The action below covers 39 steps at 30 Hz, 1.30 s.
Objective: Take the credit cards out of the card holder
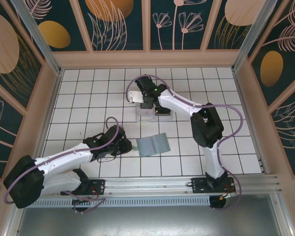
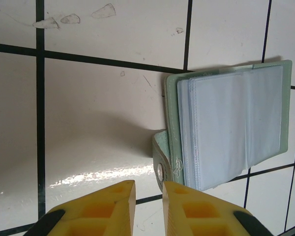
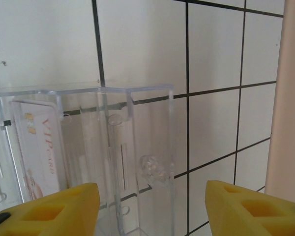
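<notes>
**Top external check: card holder open on table, two cards in tray**

Top external view: the card holder (image 1: 152, 145) lies opened flat on the white tiled table (image 1: 88, 98), on its near half. The left claw (image 1: 126, 146) sits just beside the holder's left edge. The clear plastic tray (image 1: 155, 116) stands farther back, apart from the card holder, under the right arm's wrist.

Left wrist view: the holder's blue-grey clear pockets (image 2: 226, 128) face up. Its snap tab (image 2: 161, 164) points toward the claw. The yellow fingers (image 2: 113, 206) of the left claw stand close together with a narrow gap and pinch nothing.

Right wrist view: the right claw (image 3: 152, 196) is spread wide and empty, with the tray ahead of it. One pale credit card (image 3: 37, 152) with red "VIP" lettering sits inside the tray, in the compartment at the left of this view.
</notes>
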{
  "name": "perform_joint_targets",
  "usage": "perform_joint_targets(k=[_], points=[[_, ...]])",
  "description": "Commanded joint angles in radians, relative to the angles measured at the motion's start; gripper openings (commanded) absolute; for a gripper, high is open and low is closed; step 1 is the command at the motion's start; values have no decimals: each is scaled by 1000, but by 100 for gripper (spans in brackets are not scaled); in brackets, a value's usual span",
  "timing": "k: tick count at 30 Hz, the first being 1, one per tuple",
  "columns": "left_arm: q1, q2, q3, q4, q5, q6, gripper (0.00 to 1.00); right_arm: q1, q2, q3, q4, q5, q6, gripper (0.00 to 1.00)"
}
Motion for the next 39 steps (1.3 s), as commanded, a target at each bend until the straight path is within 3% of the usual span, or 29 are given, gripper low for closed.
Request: perform_joint_targets(k=[1, 5, 9, 15, 20, 25, 39], points=[[6, -4, 32, -33, -9, 12, 22, -1, -82, 13, 18, 10, 81, 59], [6, 16, 53, -33, -13, 23, 22, 3, -155, -23, 12, -23, 275, 58], [11, 32, 61, -19, -21, 26, 22, 7, -232, -64, 21, -75, 593, 55], [21, 84, 89, -7, -6, 59, 22, 21, -405, -298, 104, -155, 1011, 56], [45, 143, 147, -31, -22, 109, 24, 52, -489, -457, 117, -191, 1401, 49], [91, 177, 159, -22, -5, 139, 24, 141, -504, -538, 51, -150, 1540, 48], [242, 126, 148, -68, 8, 222, 27, 305, -390, -593, -63, -152, 1616, 48]])
